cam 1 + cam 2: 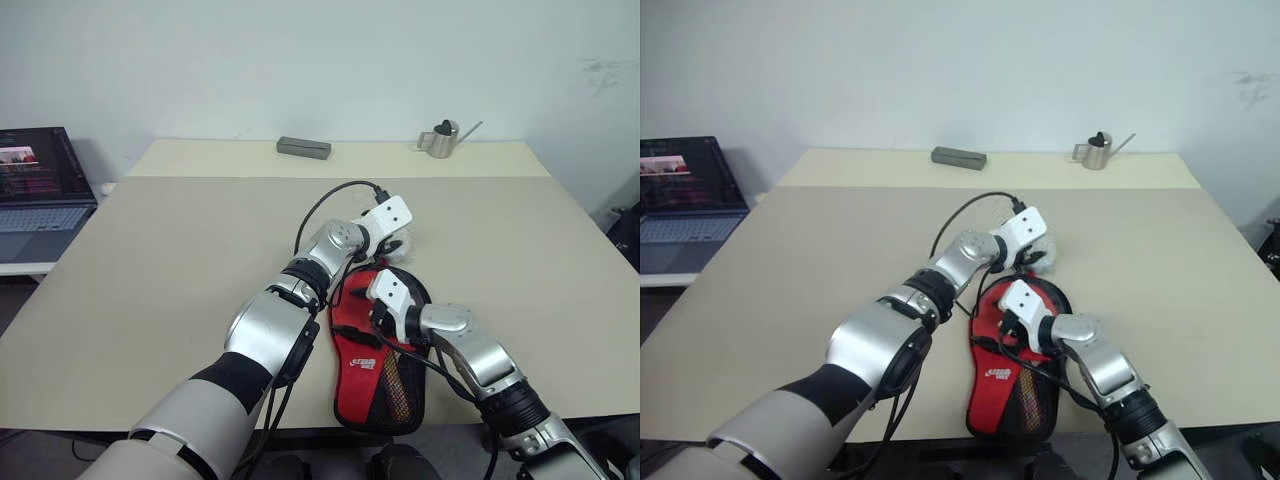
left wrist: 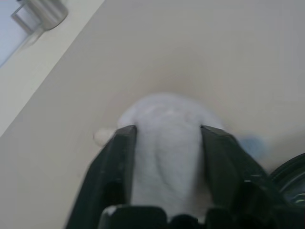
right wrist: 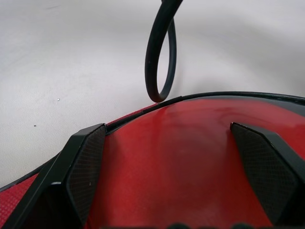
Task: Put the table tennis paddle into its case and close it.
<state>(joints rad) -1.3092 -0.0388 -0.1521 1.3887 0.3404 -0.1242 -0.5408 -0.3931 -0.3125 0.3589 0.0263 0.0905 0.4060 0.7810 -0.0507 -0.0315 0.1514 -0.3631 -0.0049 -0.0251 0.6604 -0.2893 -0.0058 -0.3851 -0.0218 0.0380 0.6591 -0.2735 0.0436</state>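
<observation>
A: Where's the case? 
B: Paddle-shaped black fabric case [image 1: 385, 370] w/ red white-lettered panel lies flat on the beige tabletop [image 1: 180, 260], close to the near edge; narrow handle end nearly at that edge, round end pointing away toward table centre.

A: Paddle? 
B: Round red rubber-faced table tennis paddle [image 3: 190, 157] shows in the right wrist view, smooth red face inside the black zipper rim. Handle can't be made out.

A: R gripper? 
B: Right gripper [image 3: 174, 167] spread wide, fingers well apart over the red face, nothing pinched between them. Sits above the round end of the case.

A: L gripper? 
B: Left gripper [image 2: 167, 138] just past the case's far round end, fingers either side of a soft white fuzzy lump [image 2: 167, 143]. Both fingers [image 2: 124, 157] look right against its sides; firm grip or loose, can't tell.

A: Anything else close? 
B: Black cable loop [image 3: 159, 52] hanging over the case rim.

A: Free room? 
B: Lots. Left half of table bare out to its left edge. Far strip has a grey rectangular block [image 1: 303, 148] and small metal watering can [image 1: 442, 139], both well apart from the case. Open laptop [image 1: 40, 185] off the table's left side on a separate surface. Right of the case, bare top to the right edge.
</observation>
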